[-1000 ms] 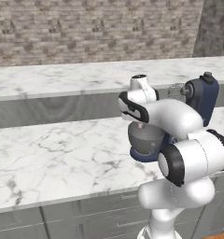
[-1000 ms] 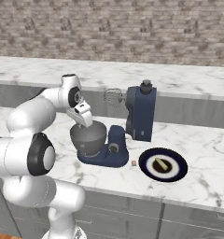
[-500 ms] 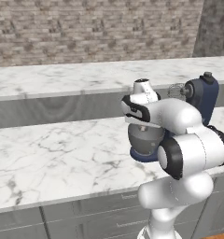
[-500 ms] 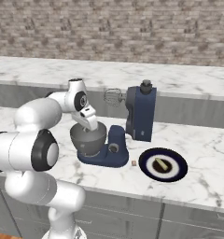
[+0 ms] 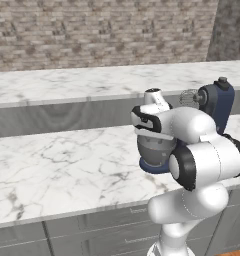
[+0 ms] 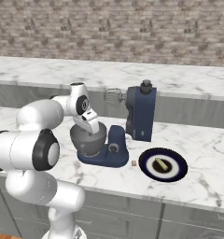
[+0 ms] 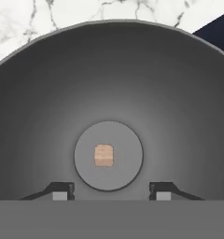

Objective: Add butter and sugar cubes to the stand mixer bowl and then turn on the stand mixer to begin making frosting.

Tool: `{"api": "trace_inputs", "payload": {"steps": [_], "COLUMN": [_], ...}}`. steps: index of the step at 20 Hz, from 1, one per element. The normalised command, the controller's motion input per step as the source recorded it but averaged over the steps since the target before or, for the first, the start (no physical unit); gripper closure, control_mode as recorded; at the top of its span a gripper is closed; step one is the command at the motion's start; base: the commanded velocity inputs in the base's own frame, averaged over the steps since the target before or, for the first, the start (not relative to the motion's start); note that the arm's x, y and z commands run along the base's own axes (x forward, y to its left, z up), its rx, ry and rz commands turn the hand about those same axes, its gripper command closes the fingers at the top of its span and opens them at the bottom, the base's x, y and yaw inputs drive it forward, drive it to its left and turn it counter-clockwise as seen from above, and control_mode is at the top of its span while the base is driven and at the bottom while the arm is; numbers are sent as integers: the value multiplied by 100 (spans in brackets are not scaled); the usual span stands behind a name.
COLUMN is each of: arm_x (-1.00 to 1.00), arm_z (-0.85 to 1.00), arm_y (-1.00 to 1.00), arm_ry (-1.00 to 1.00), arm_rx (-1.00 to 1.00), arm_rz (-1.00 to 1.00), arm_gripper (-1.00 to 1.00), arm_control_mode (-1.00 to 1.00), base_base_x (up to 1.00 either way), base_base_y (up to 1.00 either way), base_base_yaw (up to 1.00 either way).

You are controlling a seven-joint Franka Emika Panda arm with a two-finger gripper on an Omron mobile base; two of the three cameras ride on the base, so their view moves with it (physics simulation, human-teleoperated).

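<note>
In the hand view I look straight down into the stand mixer bowl (image 7: 48, 93), a deep grey metal bowl. One tan sugar cube (image 7: 103, 155) lies loose on its flat bottom. My gripper (image 7: 111, 191) hangs over it, open, with nothing between the fingertips (image 7: 62, 190). In the right base view the gripper (image 6: 92, 122) sits just above the bowl (image 6: 88, 141), which stands on the base of the navy stand mixer (image 6: 141, 114). The yellow butter (image 6: 161, 164) lies on a dark blue plate (image 6: 153, 175) to the right. The left base view shows the bowl (image 5: 154, 150) and mixer (image 5: 218, 102) behind my arm.
A second small sugar cube (image 6: 134, 163) lies on the marble counter (image 6: 202, 186) between the mixer base and the plate. The wire whisk (image 6: 113, 97) sticks out from the raised mixer head above the bowl. A raised back counter and a brick wall stand behind.
The gripper has shifted a little right and down over the bowl and has opened. The sugar cube now lies free on the bowl's bottom.
</note>
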Motion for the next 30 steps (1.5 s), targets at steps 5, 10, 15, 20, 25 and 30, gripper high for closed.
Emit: {"api": "trace_inputs", "payload": {"steps": [5,10,15,20,25,30], "arm_x": [0,-38,-50,-67,-64,-43], "arm_z": [22,98,100,61,6,0], "arm_y": [0,0,-6,-29,-59,-70], "arm_ry": [0,-9,-2,0,0,0], "arm_rx": [0,7,5,1,0,0], "arm_rz": [0,-1,-4,-3,0,0], "arm_gripper": [-100,-100,-100,-100,-100,-100], "arm_control_mode": [-100,-100,-100,-100,-100,-100], "base_base_x": [0,0,0,0,0,0], "base_base_y": [0,0,0,0,0,0], "base_base_yaw": [0,0,0,0,0,0]}}
